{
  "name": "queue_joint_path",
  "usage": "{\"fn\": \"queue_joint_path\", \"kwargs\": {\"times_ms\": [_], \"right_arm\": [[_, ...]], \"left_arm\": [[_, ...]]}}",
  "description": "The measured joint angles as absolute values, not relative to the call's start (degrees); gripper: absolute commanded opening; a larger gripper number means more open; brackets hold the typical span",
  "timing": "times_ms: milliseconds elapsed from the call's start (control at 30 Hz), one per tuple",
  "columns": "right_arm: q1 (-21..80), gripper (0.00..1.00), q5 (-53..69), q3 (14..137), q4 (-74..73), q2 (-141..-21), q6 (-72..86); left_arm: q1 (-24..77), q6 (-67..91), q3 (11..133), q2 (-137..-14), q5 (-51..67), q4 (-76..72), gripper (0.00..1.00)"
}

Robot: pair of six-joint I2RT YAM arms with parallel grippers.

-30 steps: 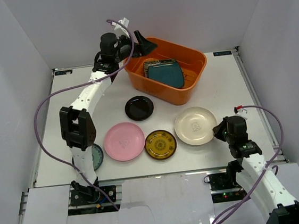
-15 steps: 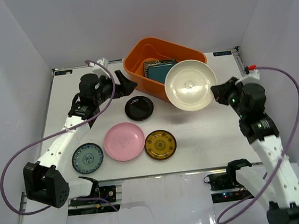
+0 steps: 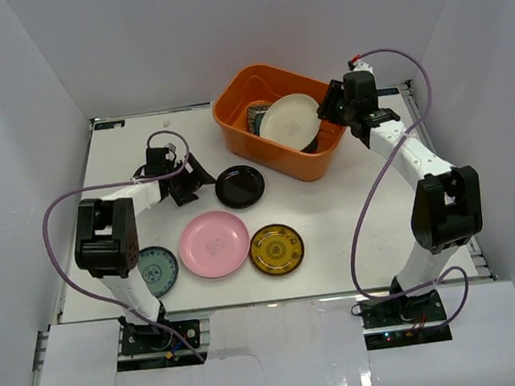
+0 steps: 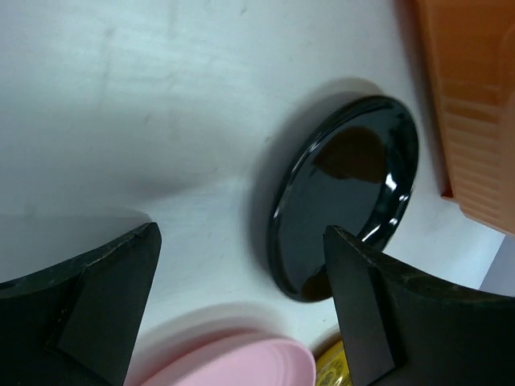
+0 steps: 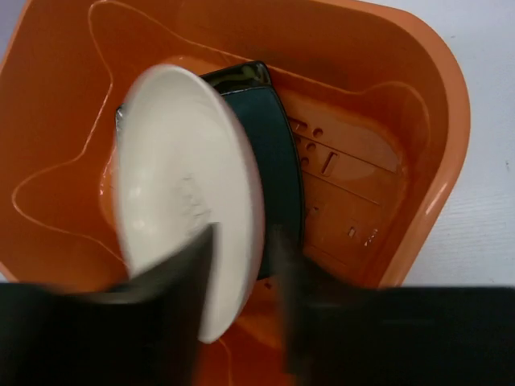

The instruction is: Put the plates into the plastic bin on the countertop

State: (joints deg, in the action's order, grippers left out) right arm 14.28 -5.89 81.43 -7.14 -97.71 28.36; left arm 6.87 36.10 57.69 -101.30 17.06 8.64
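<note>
The white tabletop carried everything, and the plastic bin sat at its far side, right of centre. The left arm lay low across the left half of the tabletop, while the right arm reached up along the right side to the bin's right rim.

The left tool stood wide open and empty, its fingers spread low over the surface. The round black plate lay flat just beyond them on the side toward the bin, so the next pick looked to turn on that line: tool, plate and bin roughly in a row. The left arm was by far the nearer one. Being round, the plate gave no long axis to square up to, and its near rim looked the likely place for a grip.

The right tool hung over the bin with the cream plate inside, tilted and leaning over the square teal plate. In the right wrist view its fingers were smeared by motion. The cream rim sat at the narrow gap between them, and whether it was pinched or let go could not be told.

The pink plate, the yellow-brown plate and the small blue-green plate lay flat in a row near the front edge. The left arm cut off the last one's left rim. Of the dark floral plate only a sliver showed past the cream one.
</note>
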Motion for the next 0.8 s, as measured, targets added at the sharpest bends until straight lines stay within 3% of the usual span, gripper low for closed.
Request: {"fn": "queue_joint_path", "kwargs": {"times_ms": [67, 133, 233, 367, 433, 533, 600, 667, 800], "right_arm": [[14.9, 0.88, -6.5, 81.6, -7.6, -97.9, 26.9], [15.3, 0.93, -6.5, 81.6, -7.6, -97.0, 25.1], [15.9, 0.9, -5.4, 79.7, -7.5, -92.7, 23.2], [18.5, 0.62, -3.9, 65.5, -4.3, -75.3, 22.3], [23.0, 0.62, -4.0, 55.2, -1.2, -65.2, 24.0], [34.6, 0.75, -5.3, 37.4, 5.6, -54.2, 28.6], [40.5, 0.79, -6.3, 28.0, 7.8, -53.8, 31.9], [43.8, 0.81, -7.8, 21.0, 7.1, -56.9, 34.7], [48.3, 0.79, -11.5, 15.9, 10.0, -59.4, 39.2]], "left_arm": [[7.0, 36.2, 60.7, -104.2, 19.7, 8.2, 0.91], [7.3, 36.0, 63.0, -106.5, 21.9, 7.6, 0.88], [7.5, 36.0, 64.1, -108.3, 24.6, 6.7, 0.82], [8.0, 35.6, 65.5, -110.1, 26.3, 7.0, 0.68], [8.8, 34.9, 66.9, -111.2, 25.8, 7.7, 0.61], [10.5, 33.5, 68.2, -112.2, 24.1, 8.5, 0.49], [11.6, 33.3, 68.3, -112.5, 23.4, 8.9, 0.31], [12.6, 33.0, 68.4, -112.8, 22.7, 9.3, 0.04], [13.3, 32.8, 68.7, -112.8, 21.8, 9.4, 0.0]]}}
